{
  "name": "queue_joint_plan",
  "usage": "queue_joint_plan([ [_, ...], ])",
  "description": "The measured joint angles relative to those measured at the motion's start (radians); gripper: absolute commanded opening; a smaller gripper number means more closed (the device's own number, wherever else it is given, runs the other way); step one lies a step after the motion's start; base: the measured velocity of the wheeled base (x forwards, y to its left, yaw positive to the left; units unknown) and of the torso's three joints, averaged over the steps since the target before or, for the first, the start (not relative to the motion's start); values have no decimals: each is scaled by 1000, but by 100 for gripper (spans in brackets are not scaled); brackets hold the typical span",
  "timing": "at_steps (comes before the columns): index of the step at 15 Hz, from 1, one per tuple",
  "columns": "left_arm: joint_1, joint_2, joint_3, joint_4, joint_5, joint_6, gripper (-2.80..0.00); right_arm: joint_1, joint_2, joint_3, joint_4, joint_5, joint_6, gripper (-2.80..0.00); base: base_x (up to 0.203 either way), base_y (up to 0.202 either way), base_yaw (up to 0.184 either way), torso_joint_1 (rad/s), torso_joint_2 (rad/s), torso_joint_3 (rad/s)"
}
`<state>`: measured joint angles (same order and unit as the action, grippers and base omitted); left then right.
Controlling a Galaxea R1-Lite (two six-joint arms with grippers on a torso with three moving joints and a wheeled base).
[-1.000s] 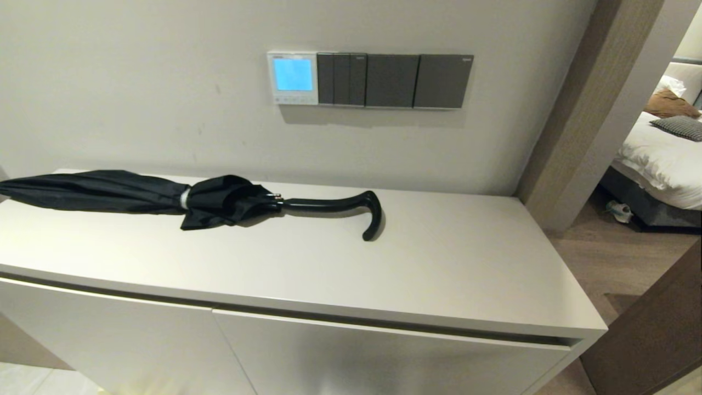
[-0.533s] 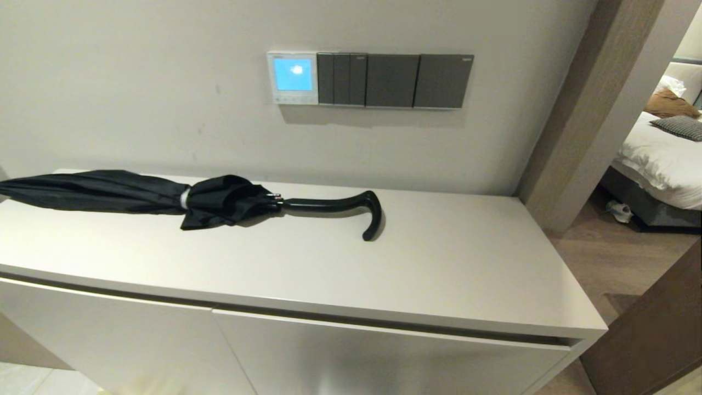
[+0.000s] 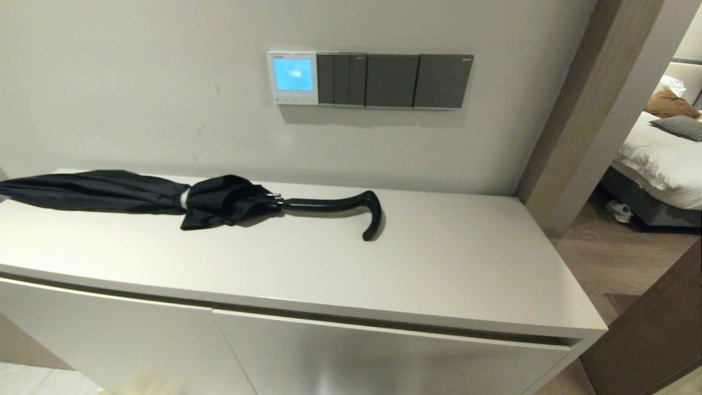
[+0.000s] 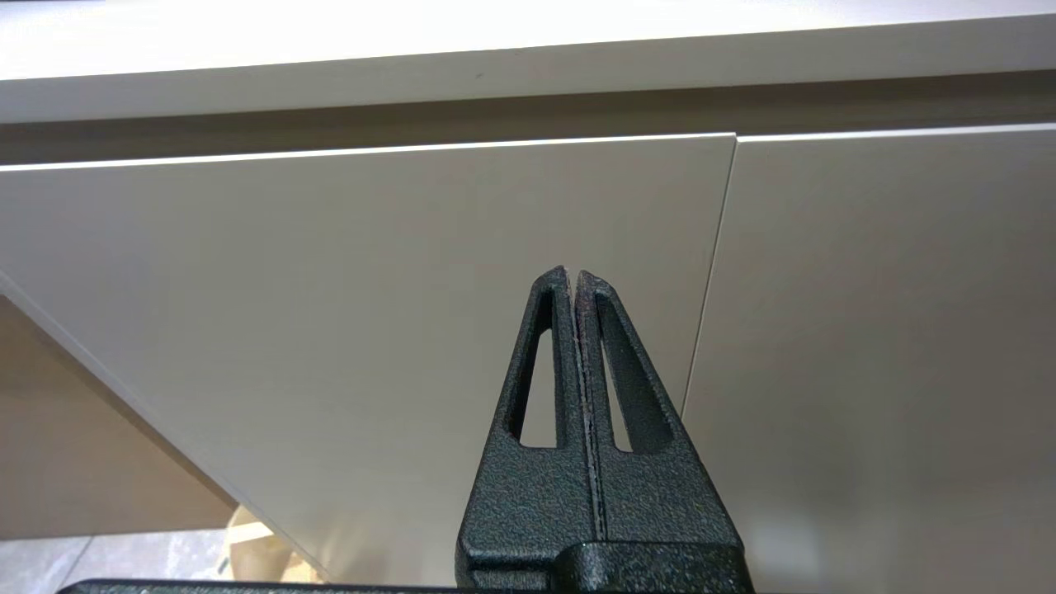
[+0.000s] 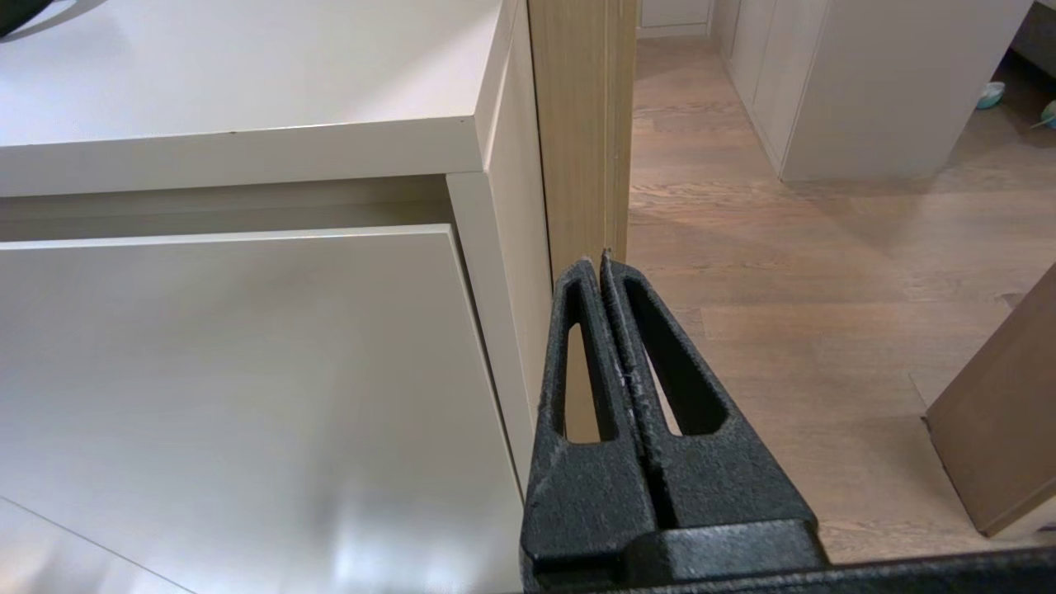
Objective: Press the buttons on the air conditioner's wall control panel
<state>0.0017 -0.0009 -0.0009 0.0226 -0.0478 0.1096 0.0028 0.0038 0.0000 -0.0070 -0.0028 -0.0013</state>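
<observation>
Below the cabinet top, left gripper (image 4: 575,272): low before the white cabinet door (image 4: 371,330), fingers pressed flat together, nothing between them; tips just beside the seam where two doors meet
Right gripper (image 5: 601,262): low by the cabinet's right front corner (image 5: 495,272), fingers likewise closed on nothing, pointing toward the wooden door post (image 5: 577,124)
Arms in the head view: neither arm shows there
Gripper make: black, grainy-textured fingers, each a tapering wedge with a long slot cut through
Air conditioner's wall control panel (image 3: 293,77): on the wall above the cabinet, at the left end of the switch row — small, square, white-framed, its screen glowing light blue with a pale mark on it
Buttons (image 3: 293,100): a row of tiny pale keys on the white strip under the screen; individual keys too small to tell apart
Switch plates (image 3: 395,80): dark grey, flat, rectangular, touching the panel's right edge
Umbrella (image 3: 164,197): black, folded, lying along the cabinet top — soft crumpled fabric, glossy hooked handle (image 3: 367,211) toward the right; its tip is cut off at the left edge
Cabinet top (image 3: 449,263): smooth, matt, off-white
Bed (image 3: 658,159): white bedding, partly seen through the doorway at right
</observation>
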Motion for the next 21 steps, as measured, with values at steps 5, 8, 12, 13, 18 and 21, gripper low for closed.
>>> queue_joint_plan([
  [5,-1,-1,1,2,1,-16,-280,0,0,0,1,0,0,-280,0,0,0,0,0,0],
  [8,0,-1,1,2,1,-16,-280,0,0,0,0,-1,3,-280,0,0,0,0,0,0],
  [12,0,0,1,3,1,-15,-280,0,0,0,0,-2,3,-280,0,0,0,0,0,0],
  [13,0,0,1,3,1,-16,-280,0,0,0,0,-2,3,-280,0,0,0,0,0,0],
  [18,0,0,1,3,1,-16,-280,0,0,0,0,-2,3,-280,0,0,0,0,0,0],
  [21,0,0,1,3,1,-16,-280,0,0,0,0,-2,3,-280,0,0,0,0,0,0],
])
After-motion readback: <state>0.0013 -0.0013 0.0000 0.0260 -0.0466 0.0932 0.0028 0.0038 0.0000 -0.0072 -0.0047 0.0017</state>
